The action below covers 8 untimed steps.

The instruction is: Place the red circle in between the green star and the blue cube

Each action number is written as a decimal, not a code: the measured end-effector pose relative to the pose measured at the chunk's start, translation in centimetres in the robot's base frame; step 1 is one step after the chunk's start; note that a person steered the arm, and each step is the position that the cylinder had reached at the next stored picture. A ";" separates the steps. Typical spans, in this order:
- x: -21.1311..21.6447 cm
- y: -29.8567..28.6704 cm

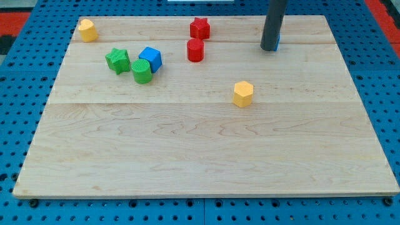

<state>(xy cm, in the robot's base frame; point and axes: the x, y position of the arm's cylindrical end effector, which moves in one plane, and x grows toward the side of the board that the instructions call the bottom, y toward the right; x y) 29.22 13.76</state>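
Observation:
The red circle (pixel 195 50) is a short cylinder near the view's top centre, just below a red star (pixel 199 28). The green star (pixel 117 60) lies at the upper left. The blue cube (pixel 150 58) sits to the star's right, touching a green cylinder (pixel 142 72) that lies between and below them. The red circle is to the right of the blue cube, apart from it. My tip (pixel 269 49) rests on the board at the upper right, well to the right of the red circle. A blue block (pixel 277 41) peeks out behind the rod.
A yellow block (pixel 87 30) sits in the top left corner of the wooden board (pixel 206 150). Another yellow block (pixel 243 94) lies right of centre. A blue pegboard surrounds the board.

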 end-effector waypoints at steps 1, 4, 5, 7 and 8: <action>0.3 2.2; -4.5 3.2; -1.9 3.2; -0.8 -7.3; 1.3 -12.5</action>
<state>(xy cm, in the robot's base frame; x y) 30.55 1.22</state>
